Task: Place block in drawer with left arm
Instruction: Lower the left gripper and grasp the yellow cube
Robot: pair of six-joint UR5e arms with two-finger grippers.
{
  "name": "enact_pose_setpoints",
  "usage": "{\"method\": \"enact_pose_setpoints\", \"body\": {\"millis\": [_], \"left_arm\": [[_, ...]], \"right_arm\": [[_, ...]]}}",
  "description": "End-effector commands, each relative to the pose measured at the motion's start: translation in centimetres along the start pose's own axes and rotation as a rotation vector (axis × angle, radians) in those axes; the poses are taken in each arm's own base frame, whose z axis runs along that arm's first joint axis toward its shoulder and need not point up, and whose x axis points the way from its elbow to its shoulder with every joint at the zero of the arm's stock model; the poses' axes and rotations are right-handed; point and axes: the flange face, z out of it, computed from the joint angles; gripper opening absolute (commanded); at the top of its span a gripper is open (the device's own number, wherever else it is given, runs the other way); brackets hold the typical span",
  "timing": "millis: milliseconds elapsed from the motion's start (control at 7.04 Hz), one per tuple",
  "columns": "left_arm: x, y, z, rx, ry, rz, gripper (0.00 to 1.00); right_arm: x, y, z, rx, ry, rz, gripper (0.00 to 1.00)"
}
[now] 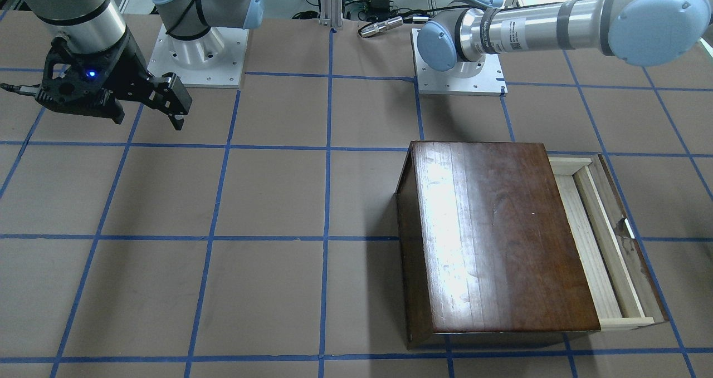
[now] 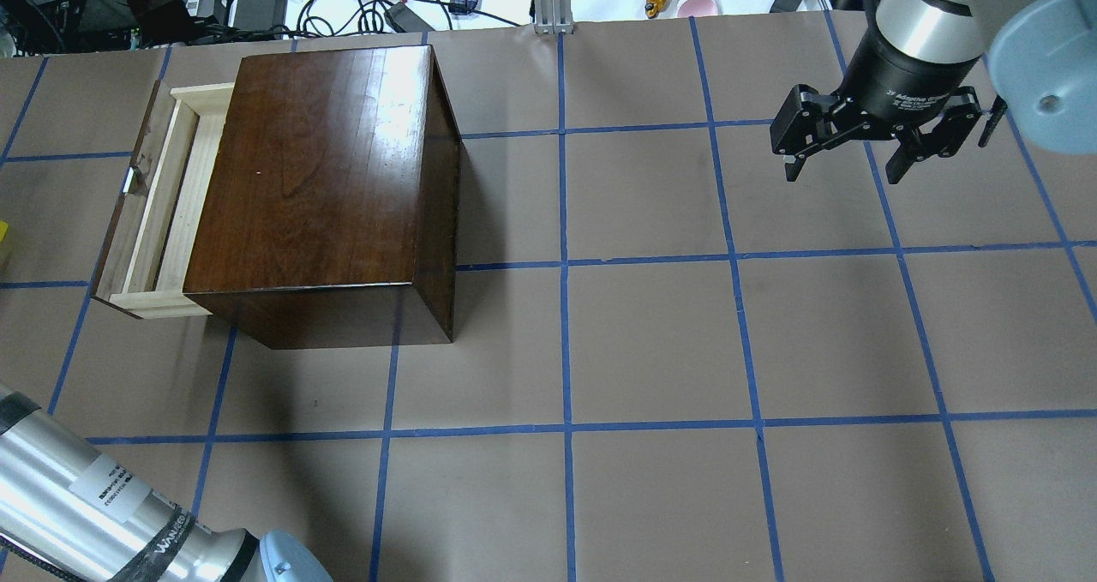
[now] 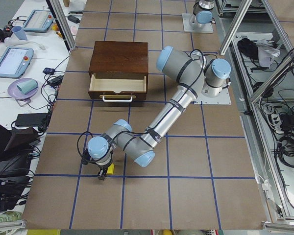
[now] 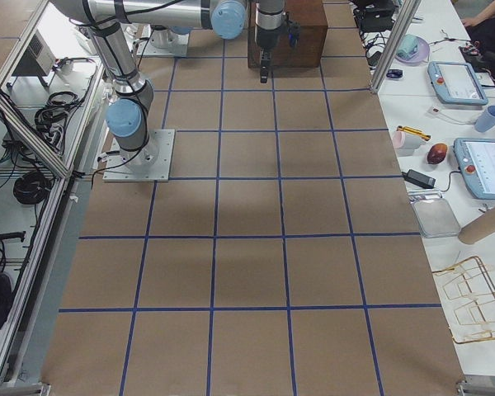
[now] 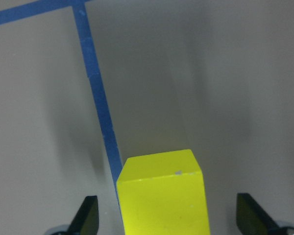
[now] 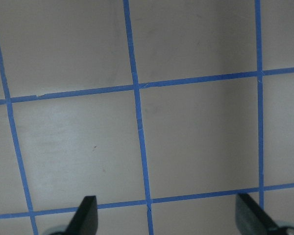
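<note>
The yellow block [image 5: 161,196] stands on the brown table between the two wide-apart fingers [image 5: 85,215] of my left gripper [image 5: 169,218], which do not touch it. In the exterior left view the left gripper [image 3: 103,175] points down at the block [image 3: 110,169], well short of the drawer [image 3: 117,84]. The drawer [image 2: 158,213] is pulled out of the dark-brown cabinet [image 2: 326,179] and looks empty; it also shows in the front-facing view [image 1: 590,239]. My right gripper [image 2: 848,166] hangs open and empty above the table, far from the cabinet, and shows in its wrist view [image 6: 169,220].
Blue tape lines grid the table. The two arm bases [image 1: 198,55] [image 1: 459,72] stand at the robot's edge. A side bench with tablets, a plate [image 3: 22,88] and cables runs along the operators' side.
</note>
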Motion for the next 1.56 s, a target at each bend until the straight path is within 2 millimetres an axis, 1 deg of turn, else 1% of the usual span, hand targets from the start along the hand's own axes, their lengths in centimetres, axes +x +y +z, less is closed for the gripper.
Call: {"method": "enact_pose_setpoints", "body": {"millis": [0, 142, 284, 426, 568, 710, 852, 1137, 1279, 1421], "left_arm": [[0.0, -0.2, 0.3, 0.017, 0.004, 0.038, 0.76], [-0.1, -0.2, 0.2, 0.021, -0.004, 0.046, 0.59], [-0.1, -0.2, 0.2, 0.020, -0.005, 0.046, 0.48], [-0.1, -0.2, 0.2, 0.020, -0.005, 0.046, 0.42], [-0.1, -0.2, 0.1, 0.020, -0.006, 0.044, 0.42], [-0.1, -0.2, -0.6, 0.022, -0.014, 0.043, 0.42], [-0.1, -0.2, -2.0, 0.027, -0.029, 0.042, 0.42], [0.5, 0.3, -5.9, 0.027, -0.054, 0.044, 0.42], [1.4, 1.0, -8.1, 0.016, -0.028, 0.040, 0.42], [2.9, 1.5, -11.0, 0.007, -0.015, 0.041, 0.42]], "right_arm": [[0.0, 0.0, 0.0, 0.000, 0.000, 0.000, 1.00], [0.0, 0.0, 0.0, 0.000, 0.000, 0.000, 1.00], [0.0, 0.0, 0.0, 0.000, 0.002, 0.000, 1.00], [0.0, 0.0, 0.0, 0.000, 0.000, 0.000, 1.00], [0.0, 0.0, 0.0, 0.000, 0.000, 0.000, 1.00], [0.0, 0.0, 0.0, 0.000, 0.002, 0.000, 1.00], [0.0, 0.0, 0.0, 0.000, 0.000, 0.000, 1.00], [0.0, 0.0, 0.0, 0.000, 0.000, 0.000, 1.00], [0.0, 0.0, 0.0, 0.000, 0.000, 0.000, 1.00], [0.0, 0.0, 0.0, 0.000, 0.000, 0.000, 1.00]]}}
